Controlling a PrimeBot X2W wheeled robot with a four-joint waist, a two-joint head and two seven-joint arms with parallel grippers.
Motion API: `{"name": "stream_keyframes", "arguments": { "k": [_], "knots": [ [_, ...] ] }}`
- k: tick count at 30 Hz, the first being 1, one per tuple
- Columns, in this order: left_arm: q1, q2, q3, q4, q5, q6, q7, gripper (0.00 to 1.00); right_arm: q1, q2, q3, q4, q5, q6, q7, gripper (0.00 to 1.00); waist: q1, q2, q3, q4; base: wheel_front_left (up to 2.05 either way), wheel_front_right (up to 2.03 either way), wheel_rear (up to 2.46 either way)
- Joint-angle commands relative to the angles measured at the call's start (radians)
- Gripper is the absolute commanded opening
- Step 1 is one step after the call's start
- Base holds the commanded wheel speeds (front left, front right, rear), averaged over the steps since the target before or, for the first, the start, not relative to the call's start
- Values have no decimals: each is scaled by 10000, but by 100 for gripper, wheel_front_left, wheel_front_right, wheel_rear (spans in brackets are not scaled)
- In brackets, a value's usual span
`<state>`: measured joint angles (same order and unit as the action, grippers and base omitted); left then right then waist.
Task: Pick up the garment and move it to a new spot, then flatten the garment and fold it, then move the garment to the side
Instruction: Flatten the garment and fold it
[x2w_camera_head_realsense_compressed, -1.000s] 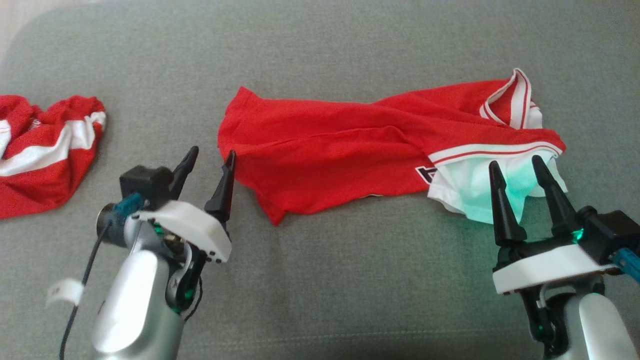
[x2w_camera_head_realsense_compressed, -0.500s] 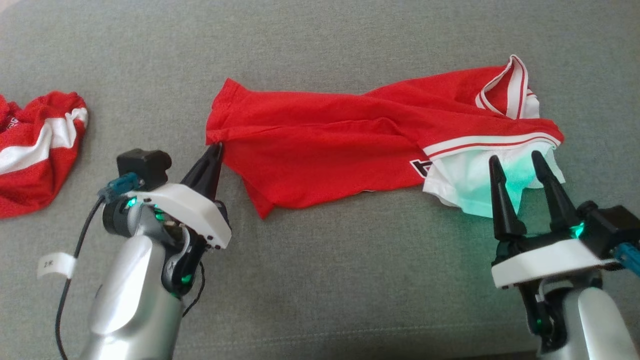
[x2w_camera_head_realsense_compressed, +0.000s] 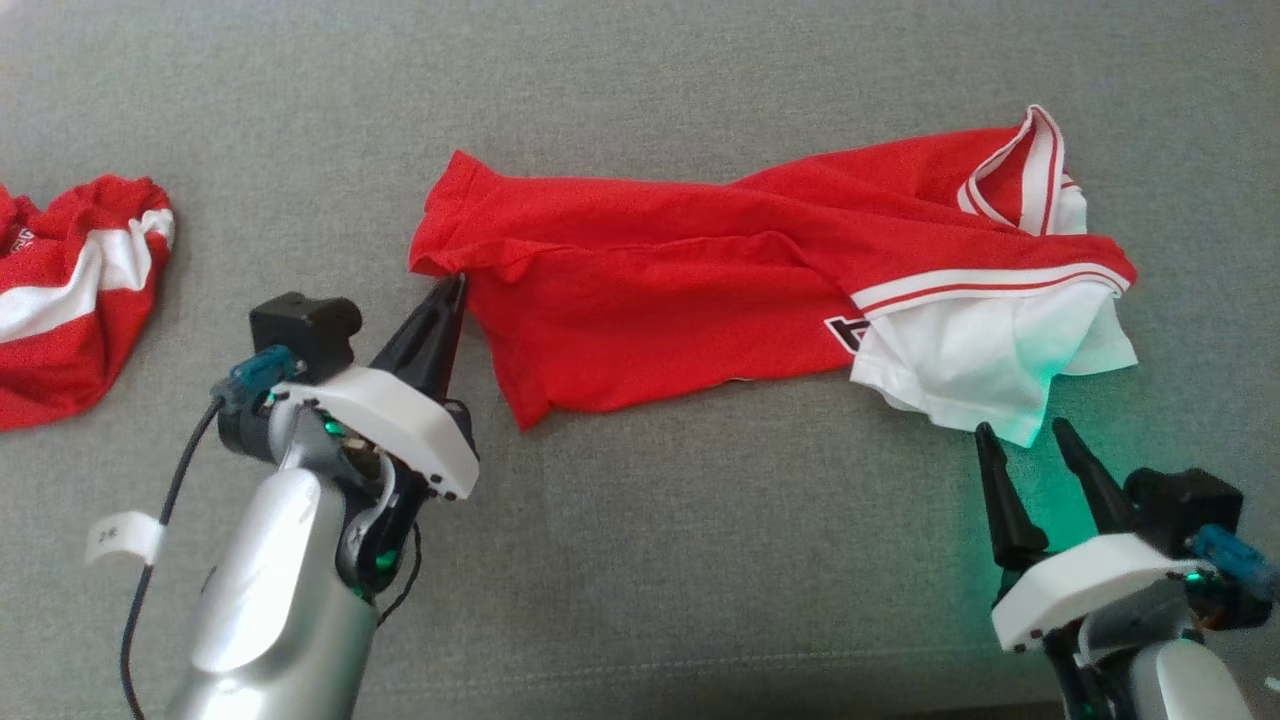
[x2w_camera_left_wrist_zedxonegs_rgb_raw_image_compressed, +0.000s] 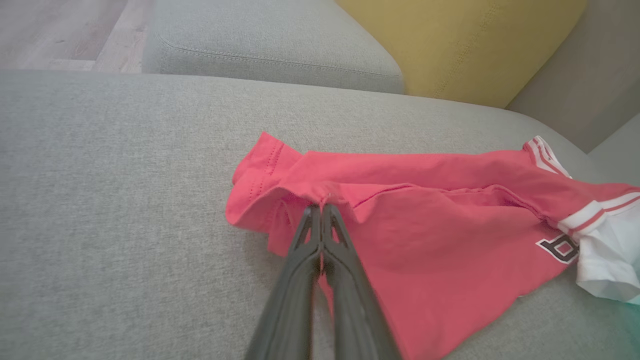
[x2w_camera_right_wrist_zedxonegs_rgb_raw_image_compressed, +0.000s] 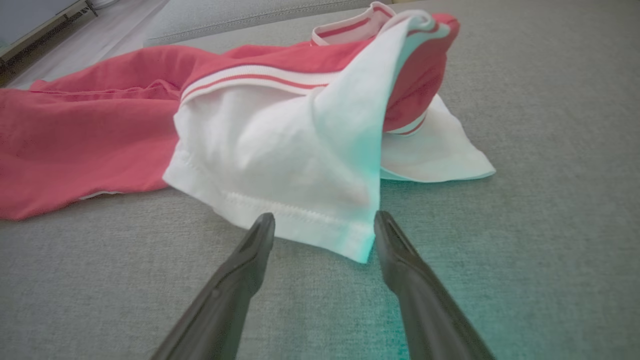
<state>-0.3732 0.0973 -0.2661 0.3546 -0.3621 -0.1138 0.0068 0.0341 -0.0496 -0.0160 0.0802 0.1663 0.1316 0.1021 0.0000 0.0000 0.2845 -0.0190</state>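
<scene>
My left gripper (x2w_camera_head_realsense_compressed: 455, 288) is clamped shut on the garment (x2w_camera_head_realsense_compressed: 680, 300) at its left edge, red cloth lying across the grey cushion (x2w_camera_head_realsense_compressed: 640, 560). My right gripper (x2w_camera_head_realsense_compressed: 1017, 432), jaws apart, hovers just near the white sleeve (x2w_camera_head_realsense_compressed: 960, 360).

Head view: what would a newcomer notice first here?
The long red garment stretches across the middle of the grey cushion, white at its right end. The left gripper is shut on its left edge, and the right gripper sits open at the white corner. A second red-and-white garment lies bunched at the far left.
</scene>
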Motion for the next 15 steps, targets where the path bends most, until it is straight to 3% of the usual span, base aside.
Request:
{"name": "stream_keyframes", "arguments": {
  "k": [1, 11, 12, 13, 14, 15],
  "knots": [
    [-152, 260, 243, -401, 95, 50, -98, 0, -247, -119, 99, -285, 31, -9, -49, 100, 0, 0, 56, 16, 0, 0, 0],
    [-269, 304, 76, -597, 175, 137, -136, 0, -1194, -83, -181, 1126, 74, -9, 87, 100, 0, 0, 357, 166, 0, 0, 0],
    [-273, 314, 68, -608, 178, 142, -154, 0, -1284, -78, -186, 1303, 138, -9, 179, 71, 0, 0, 371, 180, 0, 0, 0],
    [-273, 320, 54, -620, 178, 144, -168, 0, -1353, -82, -194, 1445, 81, -9, 288, 12, 0, 0, 390, 207, 0, 0, 0],
    [-269, 326, 53, -633, 177, 155, -196, 0, -1409, -77, -172, 1505, 139, -9, 304, 0, 0, 0, 398, 226, 0, 0, 0],
    [-260, 339, 57, -651, 178, 169, -230, 0, -1432, -72, -150, 1543, 194, -9, 341, 0, 0, 0, 403, 240, 0, 0, 0]
  ]
}}
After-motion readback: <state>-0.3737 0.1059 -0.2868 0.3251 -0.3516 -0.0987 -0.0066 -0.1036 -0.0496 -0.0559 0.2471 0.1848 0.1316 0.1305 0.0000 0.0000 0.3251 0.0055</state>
